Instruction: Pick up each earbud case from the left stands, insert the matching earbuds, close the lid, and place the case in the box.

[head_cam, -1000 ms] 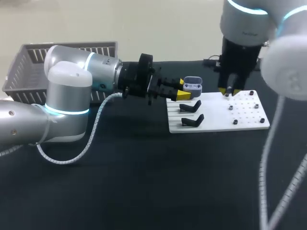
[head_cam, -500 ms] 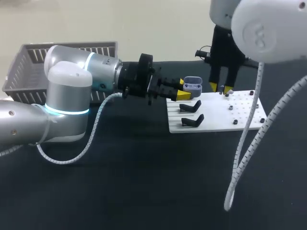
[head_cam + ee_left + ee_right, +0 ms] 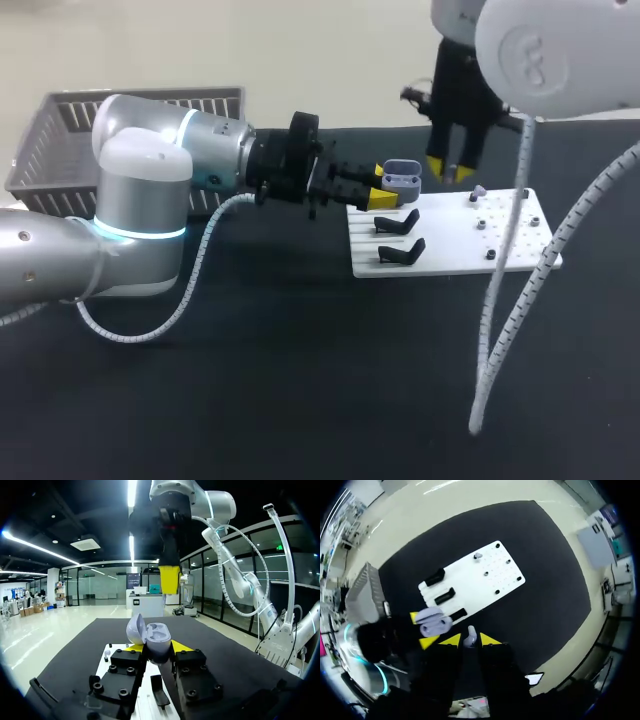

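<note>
left gripper point(image 3: 385, 188) clamped on open earbud case point(image 3: 401, 178) | right gripper point(image 3: 450, 172) just right, raised, pinching earbud point(image 3: 469, 637) | black stands point(image 3: 398, 222) on white board point(image 3: 450, 240) underneath | basket point(image 3: 140, 97) far left

The pale lilac plastic earbud case point(image 3: 401, 180) was held lid-open at the white stand board's point(image 3: 450, 255) edge, a small earbud point(image 3: 469, 639) pinched above.

Head camera: above, behind. Left wrist: close, level. Right wrist: high overhead. All share the white board point(image 3: 450, 242) and earbud case point(image 3: 401, 178).
</note>
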